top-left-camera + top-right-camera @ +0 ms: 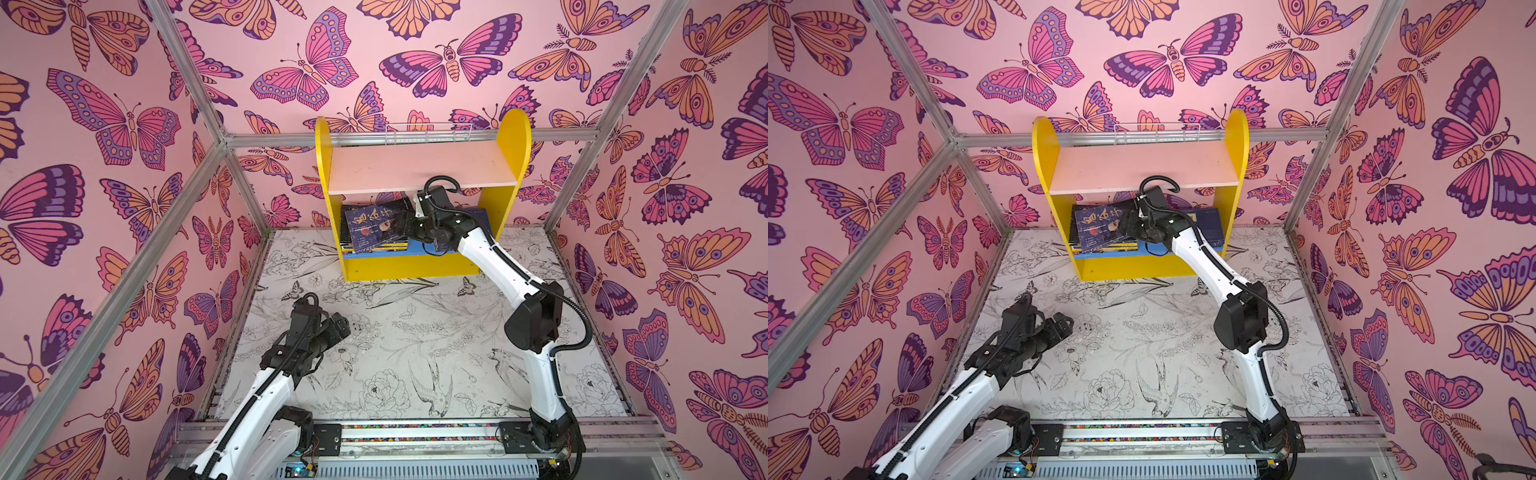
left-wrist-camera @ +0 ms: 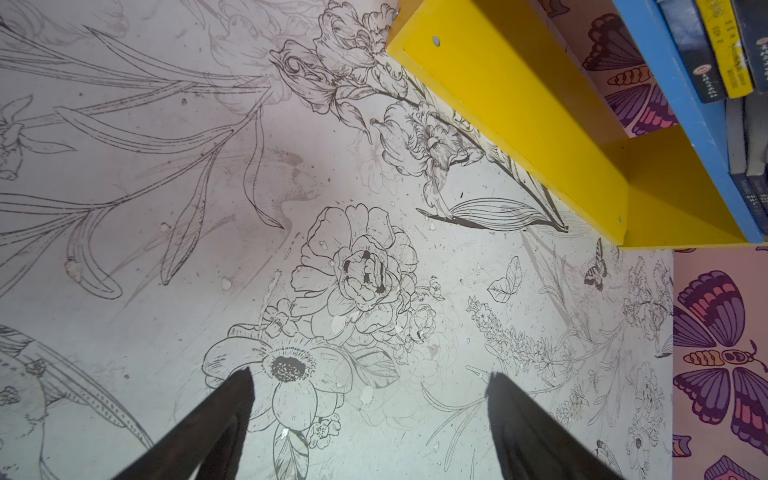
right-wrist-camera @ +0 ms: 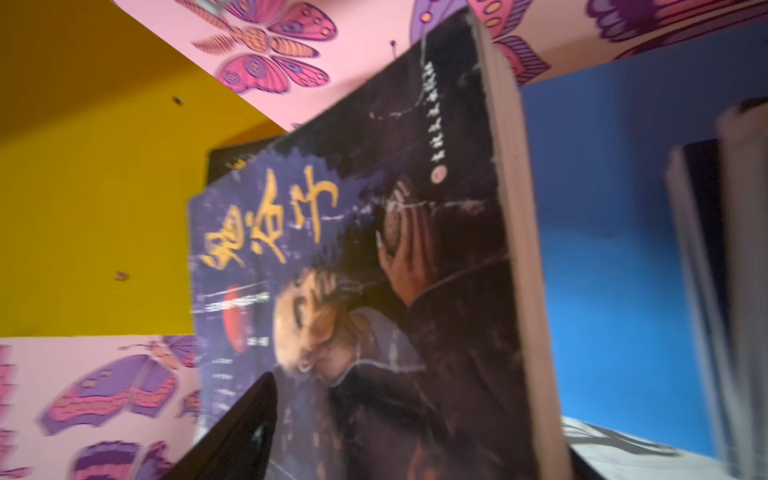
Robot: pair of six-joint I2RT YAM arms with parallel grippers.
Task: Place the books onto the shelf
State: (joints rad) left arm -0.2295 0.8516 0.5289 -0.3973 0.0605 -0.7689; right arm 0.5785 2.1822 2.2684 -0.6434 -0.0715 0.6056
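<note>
Top views: right gripper against dark navy paperback on blue lower board of yellow wooden shelf, grip unclear; left gripper jaws wide.

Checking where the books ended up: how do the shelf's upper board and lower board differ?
Colour: the upper board is pale pink, the lower board is blue. Load: the upper board is bare, while the lower board holds the books. Access: the right gripper reaches in over the lower board, beneath the upper board. Both span the same yellow side panels.
</note>
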